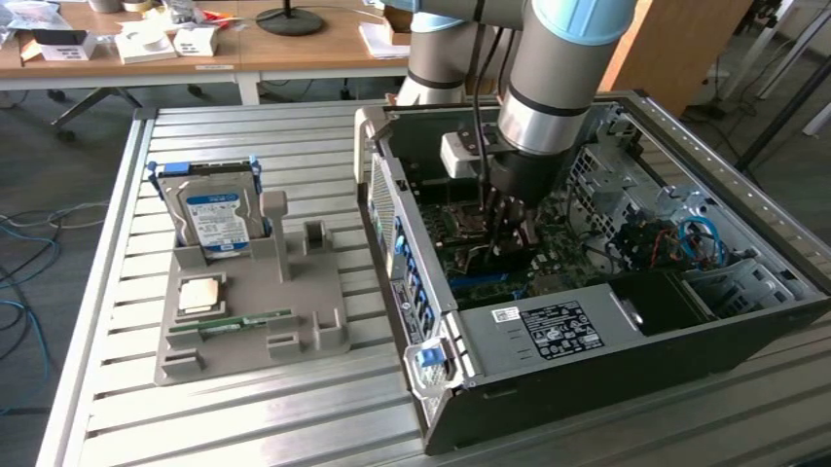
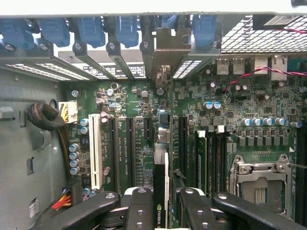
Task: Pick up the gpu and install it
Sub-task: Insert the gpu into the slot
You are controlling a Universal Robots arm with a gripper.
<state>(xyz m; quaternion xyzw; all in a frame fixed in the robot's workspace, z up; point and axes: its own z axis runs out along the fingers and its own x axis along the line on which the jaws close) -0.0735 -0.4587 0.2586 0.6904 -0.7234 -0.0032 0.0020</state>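
Observation:
The gpu [image 2: 160, 177] is seen edge-on in the wrist view, a thin dark card with a green logo near my fingers. Its pale metal bracket [image 2: 170, 48] reaches up to the rear slot openings of the case. My gripper [image 2: 164, 194] is open around the card, one black finger [image 2: 140, 206] on each side of it. The card stands upright over the motherboard [image 2: 129, 105], in line with a long dark expansion slot. In the exterior view my gripper [image 1: 500, 229] is lowered inside the open computer case [image 1: 585, 336], just above the board.
On the slatted table a grey holder [image 1: 247, 321] carries a silver hard drive [image 1: 218, 219], a square chip [image 1: 198, 292] and a green memory stick [image 1: 228, 323]. Near the card are a white slot [image 2: 95, 151], blue slot clips [image 2: 91, 31], a cable bundle [image 2: 45, 117] and the processor socket [image 2: 261, 179].

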